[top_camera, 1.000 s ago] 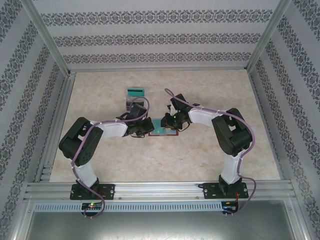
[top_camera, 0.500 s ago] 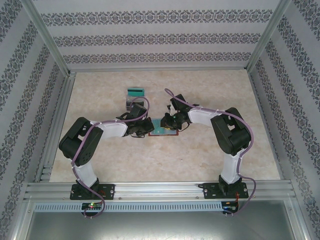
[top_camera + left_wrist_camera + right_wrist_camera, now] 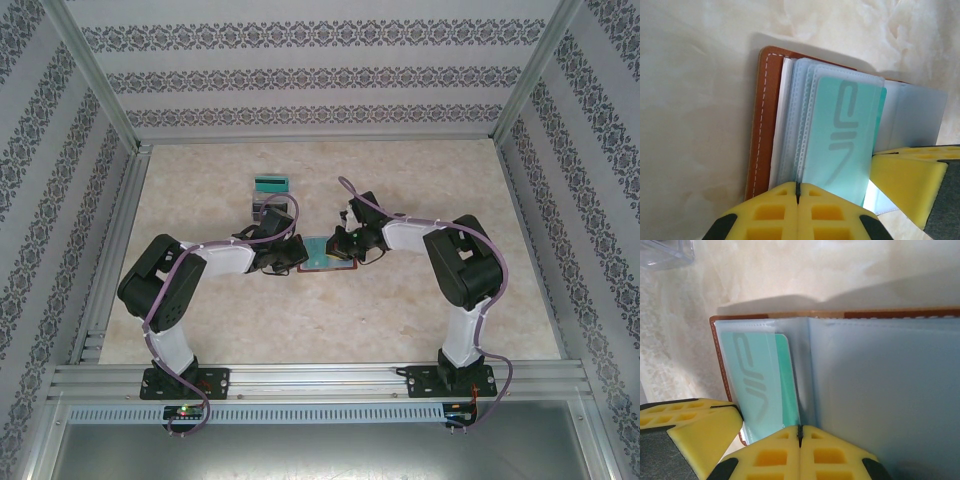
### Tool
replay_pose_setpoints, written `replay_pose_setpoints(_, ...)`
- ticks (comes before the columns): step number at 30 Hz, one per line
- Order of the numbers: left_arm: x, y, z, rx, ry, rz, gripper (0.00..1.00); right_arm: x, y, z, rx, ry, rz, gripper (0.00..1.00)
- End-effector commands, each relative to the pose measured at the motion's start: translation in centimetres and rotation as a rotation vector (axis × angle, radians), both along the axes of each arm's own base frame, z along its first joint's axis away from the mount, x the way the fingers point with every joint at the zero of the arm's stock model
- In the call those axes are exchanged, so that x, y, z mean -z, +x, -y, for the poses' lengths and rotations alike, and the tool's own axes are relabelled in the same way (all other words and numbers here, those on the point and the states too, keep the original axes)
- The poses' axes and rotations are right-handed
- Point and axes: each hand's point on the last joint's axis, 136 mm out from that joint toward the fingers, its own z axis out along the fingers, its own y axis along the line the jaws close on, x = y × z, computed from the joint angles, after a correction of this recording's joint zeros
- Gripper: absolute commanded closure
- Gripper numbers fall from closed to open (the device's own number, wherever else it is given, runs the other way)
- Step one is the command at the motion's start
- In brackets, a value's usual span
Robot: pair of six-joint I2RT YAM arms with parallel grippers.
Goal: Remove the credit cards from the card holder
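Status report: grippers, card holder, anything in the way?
Left gripper, right gripper shut at edge of open brown leather card holder. Teal card in clear sleeve, not out. Clear plastic box apart.

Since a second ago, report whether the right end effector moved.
Yes: the right end effector edged slightly down, toward the table.

Bright, even light with soft shadows; wrist close-ups sharp.
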Motion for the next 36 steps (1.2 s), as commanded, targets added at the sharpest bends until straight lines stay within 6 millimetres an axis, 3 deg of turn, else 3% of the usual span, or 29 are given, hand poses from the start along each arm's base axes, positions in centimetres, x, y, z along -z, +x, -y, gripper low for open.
replay_pose_setpoints(1,2.0,-1.9,-0.6,0.011,0.046,-0.078,1.00,-0.8,-0.1,0.7,0.016,0.016,0.016,1.00)
replay_pose_setpoints(12,2.0,-2.0,-0.9,0.013,0.064,-0.079,1.00,-1.1,-0.1,1.7,0.031,0.023,0.024,1.00)
replay_pose_setpoints(13,2.0,-1.9,-0.8,0.015,0.061,-0.081,1.00,-1.0,-0.1,1.7,0.030,0.022,0.021,0.98)
replay_pose_setpoints(14,2.0,-1.9,-0.7,0.017,0.059,-0.084,1.00,-0.9,-0.1,1.7,0.028,0.018,0.017,0.81)
replay_pose_setpoints(18,2.2,-1.9,-0.5,0.026,0.057,-0.089,1.00,-0.4,0.1,1.4,0.023,0.019,0.005,0.67)
replay_pose_setpoints(21,2.2,-1.9,-0.5,0.028,0.057,-0.091,1.00,-0.1,0.2,0.9,0.010,0.020,-0.002,0.66)
replay_pose_setpoints(29,2.3,-1.9,-0.4,0.032,0.052,-0.095,1.00,0.4,0.0,0.4,-0.001,0.024,-0.012,0.71)
replay_pose_setpoints(33,2.2,-1.9,-0.4,0.034,0.051,-0.094,1.00,0.5,-0.1,0.4,0.000,0.031,-0.014,0.80)
replay_pose_setpoints(36,2.2,-1.9,-0.4,0.036,0.055,-0.095,1.00,0.3,-0.1,0.4,-0.001,0.045,-0.009,0.95)
